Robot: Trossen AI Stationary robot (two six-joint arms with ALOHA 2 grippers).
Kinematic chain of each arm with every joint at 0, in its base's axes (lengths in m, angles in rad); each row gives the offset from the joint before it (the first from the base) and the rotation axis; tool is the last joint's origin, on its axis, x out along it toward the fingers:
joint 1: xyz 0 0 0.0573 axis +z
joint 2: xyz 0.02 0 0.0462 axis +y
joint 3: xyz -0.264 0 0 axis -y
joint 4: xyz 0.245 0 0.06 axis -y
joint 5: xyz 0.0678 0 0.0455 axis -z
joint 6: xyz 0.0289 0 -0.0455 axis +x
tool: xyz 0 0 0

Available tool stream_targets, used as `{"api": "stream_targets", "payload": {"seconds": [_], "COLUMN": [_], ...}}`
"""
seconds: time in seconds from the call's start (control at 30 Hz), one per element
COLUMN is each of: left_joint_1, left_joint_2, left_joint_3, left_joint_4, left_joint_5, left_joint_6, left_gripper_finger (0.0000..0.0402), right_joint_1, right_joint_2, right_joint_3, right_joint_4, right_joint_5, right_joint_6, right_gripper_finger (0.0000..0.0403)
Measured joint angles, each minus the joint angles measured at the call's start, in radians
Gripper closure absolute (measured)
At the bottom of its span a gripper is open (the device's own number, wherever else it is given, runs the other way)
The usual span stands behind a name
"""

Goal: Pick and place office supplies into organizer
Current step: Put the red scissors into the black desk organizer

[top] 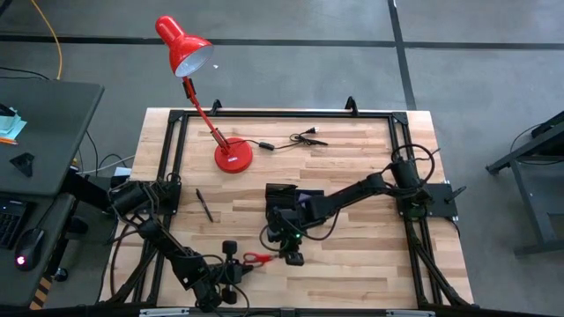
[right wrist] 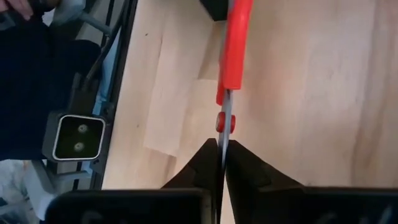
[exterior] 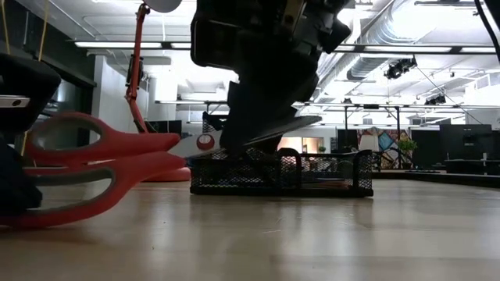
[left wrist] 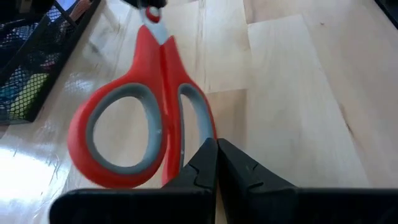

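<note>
The red-handled scissors (top: 257, 258) are near the table's front edge, handles toward the left and blades toward the right. In the low view they stand tilted on edge (exterior: 101, 164), the lower handle loop on the wood and the blades rising to the right. My left gripper (left wrist: 216, 149) is shut at the handle end. At the blade end my right gripper (right wrist: 222, 149) is shut on the scissors. The black mesh organizer (exterior: 281, 173) stands behind them, under my right arm, with coloured pads inside. My left gripper's shut fingertips (left wrist: 208, 155) meet the outer rim of one handle loop (left wrist: 202, 121) near its free end, coming slanting down from the table's near left. Whether they pinch the rim or only press on it, I cannot tell. My right gripper pinches the closed blades (right wrist: 224, 134) between its two fingers just beyond the pivot screw. The fingers slant down from the table's right side and lie along the scissors. The blade end is lifted off the wood, and the handle end is low.
A red desk lamp (top: 231, 157) stands at the far left of the table, with a black cable and plug (top: 300, 138) beside it. One black pen (top: 204, 204) lies left of the organizer. Bare wood lies right of the scissors.
</note>
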Motion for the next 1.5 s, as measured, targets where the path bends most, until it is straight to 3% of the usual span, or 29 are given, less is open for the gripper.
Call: {"api": "stream_targets", "payload": {"seconds": [0.37,0.53,0.77,0.97,1.17,1.37,1.5], "left_joint_1": [-0.03,-0.034,-0.034,-0.042,-0.069,-0.11,-0.115], "left_joint_2": [0.0,0.0,0.0,-0.001,-0.021,-0.048,-0.088], "left_joint_3": [0.021,0.093,0.238,0.308,0.312,0.291,0.222], "left_joint_4": [0.038,-0.006,-0.254,-0.291,-0.105,0.254,0.375], "left_joint_5": [-0.009,-0.019,-0.092,-0.113,-0.092,0.09,0.168], "left_joint_6": [-0.002,0.006,-0.01,0.007,0.095,0.44,0.502], "left_gripper_finger": [0.0389,0.0338,0.0252,0.0219,0.0218,0.0218,0.0218], "right_joint_1": [0.038,0.063,0.104,0.143,0.187,0.238,0.278], "right_joint_2": [0.0,0.0,0.0,0.0,-0.001,-0.001,-0.01], "right_joint_3": [0.0,0.0,0.0,0.0,0.0,0.0,0.0], "right_joint_4": [-0.007,-0.006,-0.028,-0.035,-0.052,-0.06,-0.082], "right_joint_5": [0.048,0.079,0.19,0.315,0.428,0.501,0.564], "right_joint_6": [-0.005,-0.006,-0.005,-0.031,-0.027,0.0,0.021], "right_gripper_finger": [0.04,0.0401,0.0402,0.0402,0.0402,0.0403,0.0403]}}
